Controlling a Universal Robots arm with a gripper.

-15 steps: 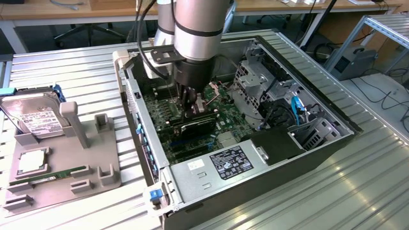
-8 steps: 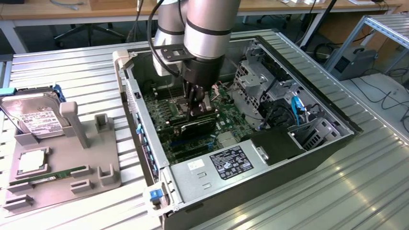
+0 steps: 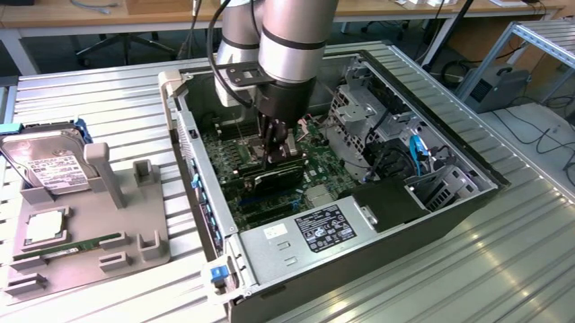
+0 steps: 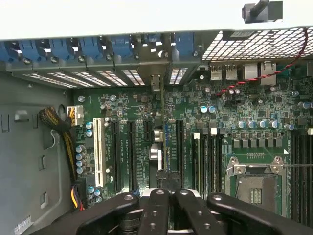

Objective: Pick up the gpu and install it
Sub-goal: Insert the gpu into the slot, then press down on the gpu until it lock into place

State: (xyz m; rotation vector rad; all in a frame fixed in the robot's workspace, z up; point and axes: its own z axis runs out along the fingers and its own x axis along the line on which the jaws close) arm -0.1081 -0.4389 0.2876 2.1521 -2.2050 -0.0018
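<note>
The gpu (image 3: 272, 179) is a thin black card standing on edge over the green motherboard (image 3: 225, 151) inside the open computer case (image 3: 431, 229). In the wrist view the gpu (image 4: 163, 132) appears edge-on as a thin line. It runs along a black expansion slot, and its silver bracket (image 4: 155, 82) sits at the case's rear slot openings. My gripper (image 3: 275, 149) reaches straight down from the arm and is shut on the gpu's top edge. In the wrist view the gripper (image 4: 169, 198) shows its black fingers (image 4: 155, 208) pressed together around the card.
A grey holder tray (image 3: 134, 252) at the exterior view's left carries a silver hard drive (image 3: 50, 168), a processor chip (image 3: 45, 229) and a green memory stick (image 3: 77, 245). In the case are a labelled power supply (image 3: 324, 229), a drive cage (image 3: 359, 108), an open processor socket (image 4: 254, 183) and a cable bundle (image 4: 61, 132).
</note>
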